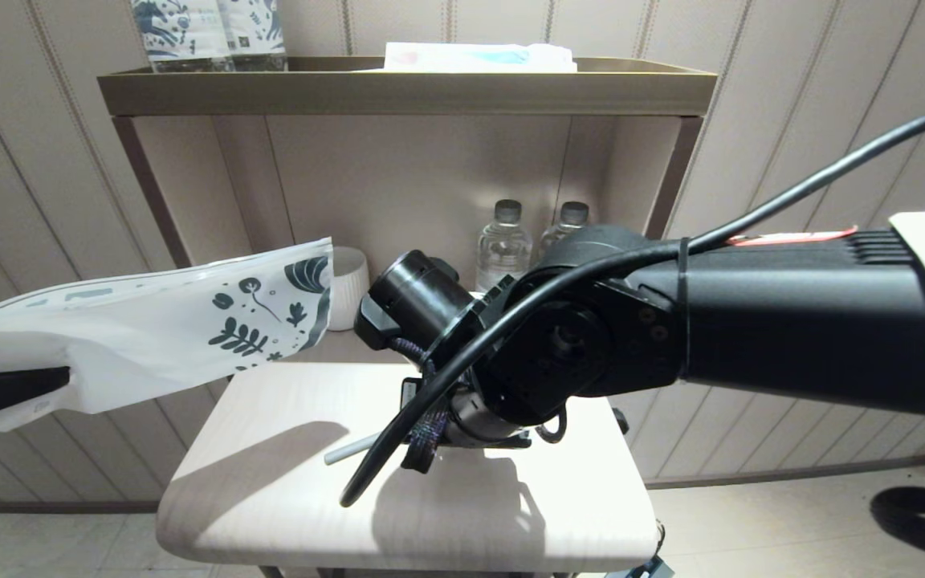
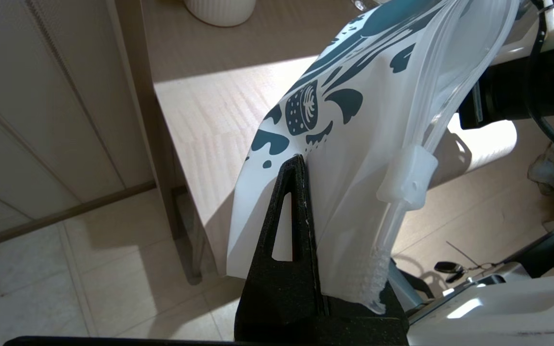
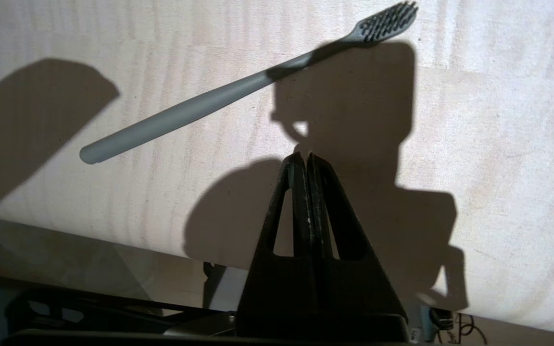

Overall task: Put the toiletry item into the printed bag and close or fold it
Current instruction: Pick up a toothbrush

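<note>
The printed bag hangs in the air left of the small table, its leaf-printed end pointing toward the shelf unit. My left gripper is shut on the bag near its plain end, beside the zip slider. The grey toothbrush lies flat on the table top, and only its handle tip shows in the head view. My right gripper points down over the table, shut and empty, just short of the toothbrush's handle and not touching it.
The pale wooden table stands before a shelf unit. A white ribbed cup and two water bottles stand in the niche. Navy-printed packs and a flat packet are on top.
</note>
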{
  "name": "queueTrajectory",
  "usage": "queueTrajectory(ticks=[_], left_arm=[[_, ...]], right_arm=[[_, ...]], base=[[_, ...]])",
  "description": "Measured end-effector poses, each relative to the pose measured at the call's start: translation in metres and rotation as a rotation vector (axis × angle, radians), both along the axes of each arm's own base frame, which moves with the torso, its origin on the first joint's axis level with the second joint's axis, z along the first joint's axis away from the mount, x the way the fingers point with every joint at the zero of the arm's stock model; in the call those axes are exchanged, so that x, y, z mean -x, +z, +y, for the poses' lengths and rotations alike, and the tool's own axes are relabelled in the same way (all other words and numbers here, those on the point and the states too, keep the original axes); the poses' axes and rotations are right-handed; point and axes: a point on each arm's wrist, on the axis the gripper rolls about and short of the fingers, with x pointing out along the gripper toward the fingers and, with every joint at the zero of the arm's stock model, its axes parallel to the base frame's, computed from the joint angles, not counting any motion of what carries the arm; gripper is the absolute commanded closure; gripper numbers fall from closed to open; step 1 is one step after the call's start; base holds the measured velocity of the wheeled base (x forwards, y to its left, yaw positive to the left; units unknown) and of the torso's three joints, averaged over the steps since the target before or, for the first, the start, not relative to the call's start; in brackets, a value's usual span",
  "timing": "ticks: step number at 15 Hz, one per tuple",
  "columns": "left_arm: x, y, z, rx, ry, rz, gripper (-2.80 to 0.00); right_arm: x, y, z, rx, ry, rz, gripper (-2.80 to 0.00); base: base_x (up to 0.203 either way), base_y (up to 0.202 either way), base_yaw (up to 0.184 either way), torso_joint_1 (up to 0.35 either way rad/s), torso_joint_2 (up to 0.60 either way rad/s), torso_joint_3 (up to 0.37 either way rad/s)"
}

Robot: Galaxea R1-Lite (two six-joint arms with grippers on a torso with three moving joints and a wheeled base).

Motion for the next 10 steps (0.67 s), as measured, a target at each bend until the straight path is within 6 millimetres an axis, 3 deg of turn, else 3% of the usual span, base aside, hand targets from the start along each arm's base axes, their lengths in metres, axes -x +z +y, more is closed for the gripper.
queueTrajectory(ticks=[10], left_arm=[[-0.001, -0.006, 0.000, 0.010, -0.013, 0.018, 0.00]], right_arm=[[-0.014, -0.007, -0.006, -0.001, -0.029, 0.015, -2.80]], base=[[0.000, 0.000, 0.000, 0.000, 0.00, 0.000]])
